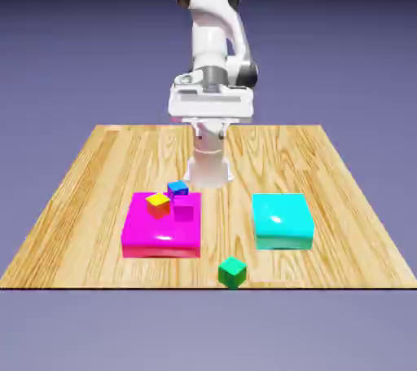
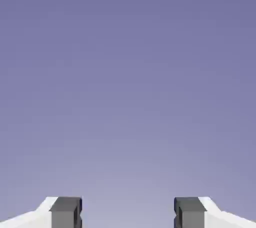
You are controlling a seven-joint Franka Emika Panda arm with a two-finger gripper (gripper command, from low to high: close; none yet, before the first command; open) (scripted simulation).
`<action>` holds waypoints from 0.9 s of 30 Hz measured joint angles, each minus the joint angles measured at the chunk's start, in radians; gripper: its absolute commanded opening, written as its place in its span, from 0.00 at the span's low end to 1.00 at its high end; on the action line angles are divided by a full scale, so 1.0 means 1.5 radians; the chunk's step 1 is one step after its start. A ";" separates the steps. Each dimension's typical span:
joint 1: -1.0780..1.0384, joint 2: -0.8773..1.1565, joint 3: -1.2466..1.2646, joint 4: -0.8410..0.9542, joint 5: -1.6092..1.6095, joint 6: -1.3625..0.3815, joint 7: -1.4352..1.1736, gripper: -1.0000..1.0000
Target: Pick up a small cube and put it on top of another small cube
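Table: a light wood-grain top [image 1: 358, 255] spans the exterior view from left to right, with a plain blue-violet backdrop [image 1: 49, 51] behind it.
Magenta block: the wide, flat block [image 1: 151, 235] lies on the left part of the table, its top shiny.
Yellow cube: a small cube [image 1: 158, 205] with a yellow top and orange sides shows over the magenta block's top, turned at an angle.
Blue cube: a small cube [image 1: 177, 188] shows at the magenta block's far edge, just to the right of the yellow one and a little farther back; whether it rests on the block or behind it cannot be told.
Magenta cube: a small, darker magenta cube [image 1: 183, 209] shows on the block's top, just below the blue cube in the exterior view.
Robot arm: the white arm [image 1: 209, 35] with dark joints stands around the middle, its hand above the far part of the table.
Fingers: the two grey-tipped fingers [image 2: 66, 213] stand wide apart in the hand view, with only backdrop between them.
Green cube: the task's small cube [image 1: 232, 272] sits right of the middle at the table's near edge, turned cornerwise, apart from both blocks.
Cyan block: a flat, shiny block [image 1: 282, 221] lies farthest right, farther back than the green cube.
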 measured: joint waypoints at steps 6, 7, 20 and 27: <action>0.086 0.088 -0.067 0.029 -0.003 -0.003 -0.174 0.50; 0.101 0.102 -0.078 0.034 -0.004 -0.003 -0.203 0.50; 0.287 0.292 -0.223 0.096 -0.011 -0.010 -0.580 0.50; 0.389 0.395 -0.301 0.129 -0.015 -0.013 -0.783 0.50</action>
